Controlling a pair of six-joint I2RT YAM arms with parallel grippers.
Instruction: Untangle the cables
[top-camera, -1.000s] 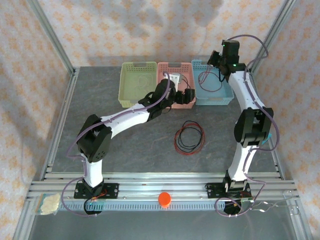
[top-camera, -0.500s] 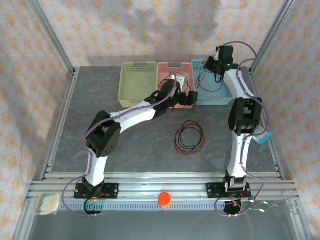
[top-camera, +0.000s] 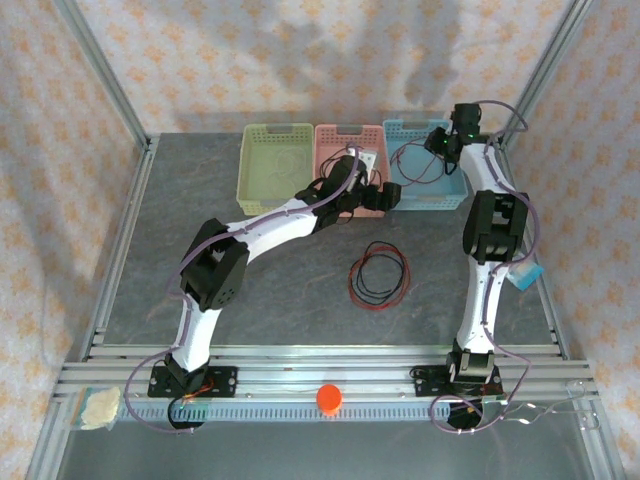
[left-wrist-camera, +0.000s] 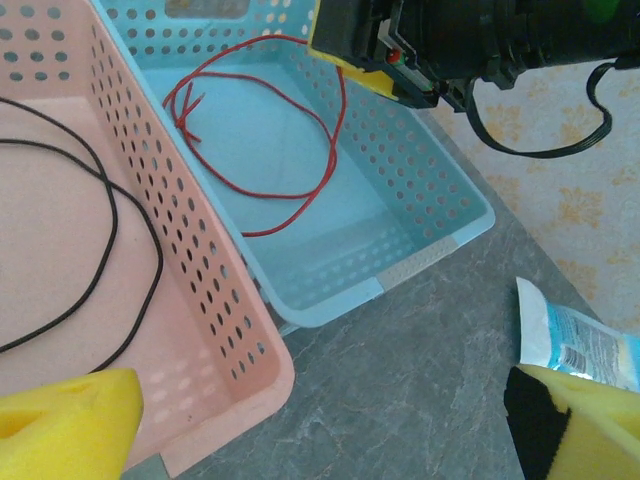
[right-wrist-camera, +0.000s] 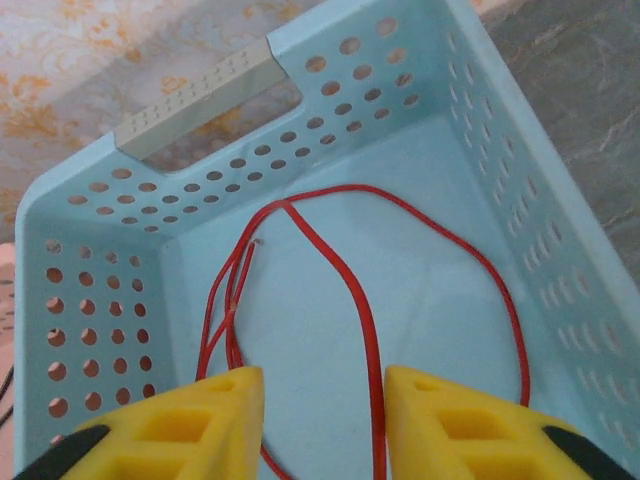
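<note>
Red cable (right-wrist-camera: 356, 305) lies loose in blue basket (right-wrist-camera: 190, 115) below right gripper (right-wrist-camera: 322, 420), fingers apart, empty; left gripper (left-wrist-camera: 320, 420) wide, empty; red-black coil (top-camera: 351, 278) on table (top-camera: 250, 290) judged light, limp: pinch one outer strand.

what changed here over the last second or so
The left gripper slid right along the front of the pink basket toward the blue basket. The right arm drew its elbow in and the right gripper came down over the blue basket, fingers open above the red cable lying inside; whether it just released it is unclear. The coil on the table and the baskets stayed put.
</note>
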